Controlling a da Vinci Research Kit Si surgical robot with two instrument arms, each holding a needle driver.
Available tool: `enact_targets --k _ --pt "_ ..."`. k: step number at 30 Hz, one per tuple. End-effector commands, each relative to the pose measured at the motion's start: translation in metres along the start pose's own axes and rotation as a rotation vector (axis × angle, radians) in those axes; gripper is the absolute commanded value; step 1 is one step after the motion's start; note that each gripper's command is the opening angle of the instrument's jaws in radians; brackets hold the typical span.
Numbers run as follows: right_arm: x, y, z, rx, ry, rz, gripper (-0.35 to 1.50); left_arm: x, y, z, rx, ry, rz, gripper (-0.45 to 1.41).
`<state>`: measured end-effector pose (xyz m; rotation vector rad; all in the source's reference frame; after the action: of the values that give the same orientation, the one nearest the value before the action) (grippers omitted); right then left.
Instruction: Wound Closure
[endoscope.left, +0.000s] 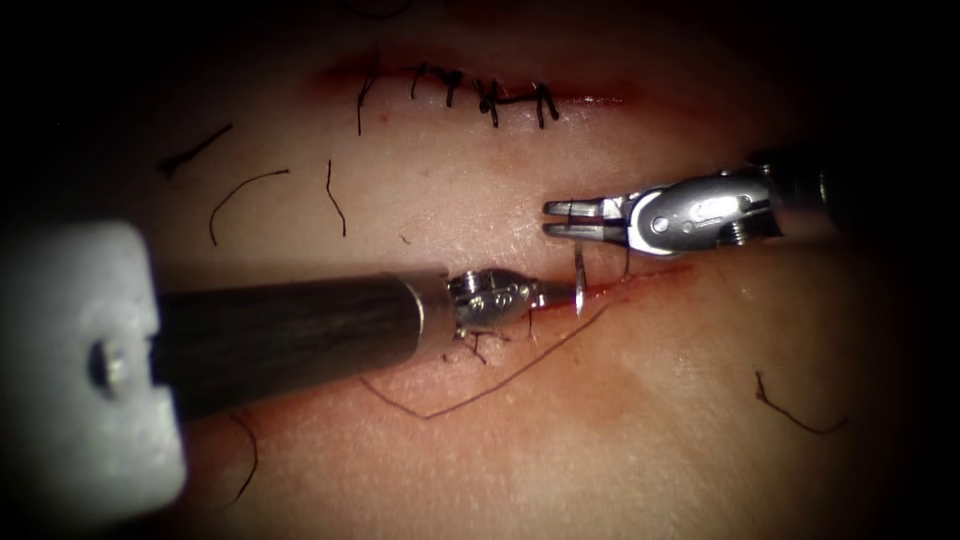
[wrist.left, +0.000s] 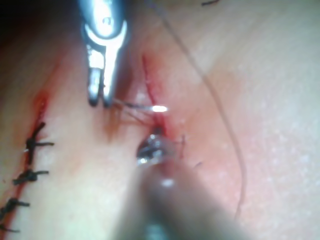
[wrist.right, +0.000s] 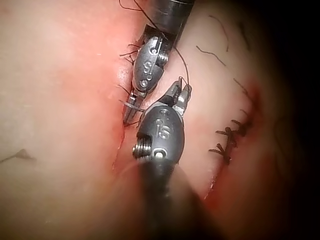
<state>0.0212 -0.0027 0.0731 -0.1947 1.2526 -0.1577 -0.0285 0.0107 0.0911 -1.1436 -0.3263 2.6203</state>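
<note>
Needle (endoscope.left: 579, 283) stands at the open cut (endoscope.left: 640, 280), gripped by the right tool; whether its tip is in the tissue (endoscope.left: 620, 430) is unclear. Right tool (endoscope.left: 556, 220) hovers above, jaws slightly parted, holding the needle. Judged mid-stitch; next needs careful regrasping.

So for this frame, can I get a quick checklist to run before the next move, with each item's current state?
1. Left tool holds the needle: no, its tip is beside the needle at the cut.
2. Right tool free: no, jaws slightly open, holding the needle, which sticks out below them.
3. Needle in the tissue: cannot tell; its lower end sits at the cut edge.
4. Thread slack: ok, it lies loose on the tissue below the cut.
5. Tools apart: ok, a gap shows between them.
6. Upper cut's stitches intact: ok.
</note>
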Motion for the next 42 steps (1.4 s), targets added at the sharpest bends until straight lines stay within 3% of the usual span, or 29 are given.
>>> enact_targets --k 1,11,26,35,40,42 --pt "-0.0005 -0.0002 0.0011 -0.001 0.002 -0.011 -0.35 -0.0002 0.0003 0.0007 -0.003 0.001 0.002 -0.45" --pt "-0.0031 -0.0013 0.0010 0.019 -0.055 -0.107 -0.35 -0.0005 0.0009 0.0000 -0.014 -0.001 0.007 -0.45" --pt "-0.0034 -0.0031 0.0015 0.044 -0.076 -0.137 -0.35 -0.0007 0.0010 -0.0002 -0.017 -0.001 0.009 -0.45" --pt "-0.0028 -0.0035 0.0015 0.060 -0.074 -0.008 -0.35 -0.0007 0.0012 -0.0008 -0.014 -0.003 0.010 -0.45" --pt "-0.0028 -0.0034 0.0016 0.067 -0.075 0.057 -0.35 0.0007 0.0012 -0.0033 0.006 -0.017 -0.003 -0.45" --pt "-0.0028 -0.0035 0.0017 0.070 -0.072 0.087 -0.35 0.0021 0.0011 -0.0047 0.029 -0.002 -0.018 -0.21"
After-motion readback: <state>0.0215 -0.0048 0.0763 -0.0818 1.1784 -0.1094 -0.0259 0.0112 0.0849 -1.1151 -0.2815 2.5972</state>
